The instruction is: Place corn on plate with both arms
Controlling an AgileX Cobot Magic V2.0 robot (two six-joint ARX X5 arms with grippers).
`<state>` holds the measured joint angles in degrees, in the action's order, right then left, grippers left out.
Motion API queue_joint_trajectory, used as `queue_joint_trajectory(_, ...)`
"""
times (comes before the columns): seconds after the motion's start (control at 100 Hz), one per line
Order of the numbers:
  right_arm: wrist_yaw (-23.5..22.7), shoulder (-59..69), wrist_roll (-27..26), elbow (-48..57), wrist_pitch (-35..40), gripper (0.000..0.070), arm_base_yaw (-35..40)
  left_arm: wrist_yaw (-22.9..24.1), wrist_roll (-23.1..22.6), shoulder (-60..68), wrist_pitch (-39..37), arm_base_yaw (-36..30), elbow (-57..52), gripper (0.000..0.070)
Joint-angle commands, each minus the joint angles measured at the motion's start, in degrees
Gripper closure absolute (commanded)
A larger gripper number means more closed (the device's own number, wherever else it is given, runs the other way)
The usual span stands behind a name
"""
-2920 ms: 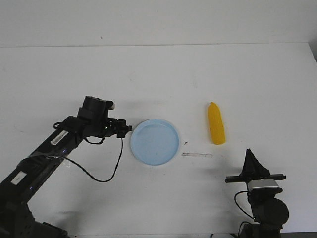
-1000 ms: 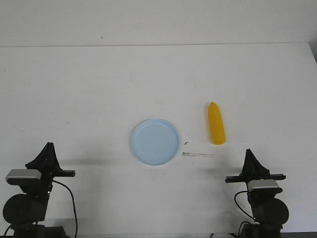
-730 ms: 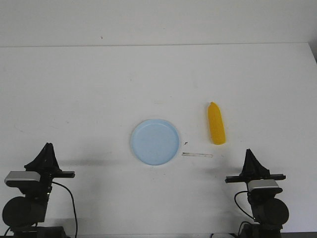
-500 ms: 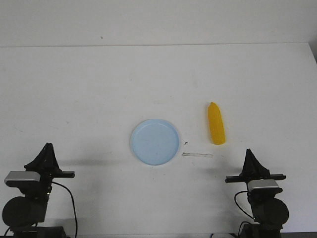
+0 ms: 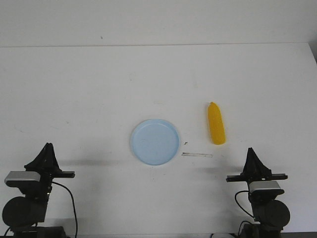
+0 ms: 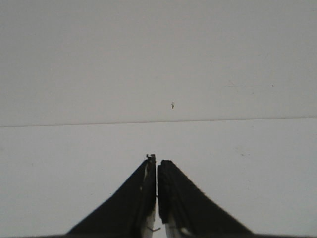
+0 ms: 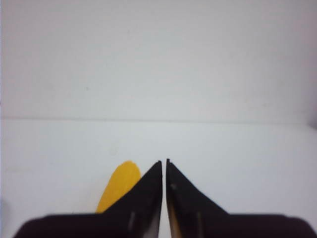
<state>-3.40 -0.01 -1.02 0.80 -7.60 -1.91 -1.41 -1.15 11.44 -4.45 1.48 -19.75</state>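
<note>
Corn (image 5: 216,130) lies mid-tabletop toward the right edge, just right of the plate (image 5: 155,142), thin strip (image 5: 197,154) between, while left end effector (image 5: 47,148) and right end effector (image 5: 252,151) sit pinched closed, holding nothing, near the front corners.

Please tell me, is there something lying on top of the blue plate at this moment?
No. The plate shows only its bare pale blue surface. The corn lies on the table beside it, apart. What is under the plate is covered.
</note>
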Motion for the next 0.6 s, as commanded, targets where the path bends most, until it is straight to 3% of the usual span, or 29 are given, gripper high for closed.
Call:
queue_joint_trajectory(0.0, 0.4, 0.1, -2.3, -0.1, -0.7, 0.0686, 0.1, 0.2, -0.8, -0.1, -0.7, 0.0, -0.4, 0.0699)
queue_joint_trajectory(0.11, 0.3, 0.1, -4.7, 0.6, -1.4, 0.0693, 0.2, 0.2, -0.8, -0.1, -0.7, 0.0, -0.4, 0.0699)
queue_joint_trajectory(0.33, 5.0, 5.6, -0.3, 7.7, 4.9, 0.0694, 0.5, 0.2, -0.8, -0.1, -0.7, 0.0, -0.4, 0.0699)
queue_joint_trajectory(0.59, 2.8, 24.7, -0.2, 20.3, 4.7, 0.0694, 0.6, 0.2, -0.8, -0.1, -0.7, 0.0, -0.4, 0.0699)
